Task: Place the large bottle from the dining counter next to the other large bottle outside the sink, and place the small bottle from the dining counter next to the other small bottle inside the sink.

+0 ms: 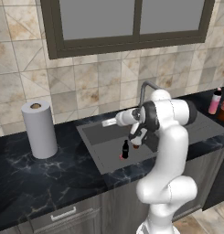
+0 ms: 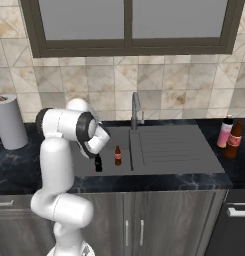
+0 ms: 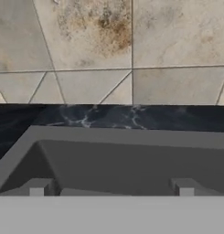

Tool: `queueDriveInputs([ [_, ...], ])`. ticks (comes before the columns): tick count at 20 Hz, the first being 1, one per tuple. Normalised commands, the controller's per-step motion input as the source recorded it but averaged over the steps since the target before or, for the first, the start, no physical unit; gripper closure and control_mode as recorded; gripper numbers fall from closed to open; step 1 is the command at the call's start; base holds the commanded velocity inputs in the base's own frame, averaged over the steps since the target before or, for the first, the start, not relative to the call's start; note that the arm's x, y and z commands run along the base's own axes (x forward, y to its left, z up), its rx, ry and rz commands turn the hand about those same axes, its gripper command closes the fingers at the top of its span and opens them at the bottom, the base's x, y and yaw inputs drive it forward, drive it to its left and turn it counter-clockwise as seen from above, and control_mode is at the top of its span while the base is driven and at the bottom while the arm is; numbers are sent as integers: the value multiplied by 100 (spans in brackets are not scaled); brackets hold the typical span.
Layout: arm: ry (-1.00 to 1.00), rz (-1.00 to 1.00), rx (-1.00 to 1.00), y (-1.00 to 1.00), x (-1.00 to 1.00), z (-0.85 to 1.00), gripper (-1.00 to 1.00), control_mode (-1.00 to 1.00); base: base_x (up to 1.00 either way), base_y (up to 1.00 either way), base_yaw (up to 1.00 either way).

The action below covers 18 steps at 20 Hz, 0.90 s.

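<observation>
Down in the sink (image 2: 159,150) two small bottles (image 2: 98,163) stand near each other, upright; above them the gripper (image 3: 111,189) hangs with fingers spread, holding nothing.

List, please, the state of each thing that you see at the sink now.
Gripper: open, holding nothing.
Two small bottles: upright, in the sink.
Pink bottle: upright, capped, on the counter.
Brown bottle: upright beside it.
Paper towel roll: standing on end.
Faucet: no water seen.
</observation>
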Motion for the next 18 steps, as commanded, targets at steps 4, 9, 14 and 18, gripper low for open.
queueDriveInputs([
  [4, -12, -1, -15, 12, -47, 38, -100, -100, 0, 0, 0],
  [9, -7, -3, -20, 0, -41, 27, -100, -100, 0, 0, 0],
  [14, -4, -6, -17, 0, -43, 10, -100, -100, 0, 0, 0],
  [18, -4, -6, -10, 0, -46, 13, -100, -100, 0, 0, 0],
])
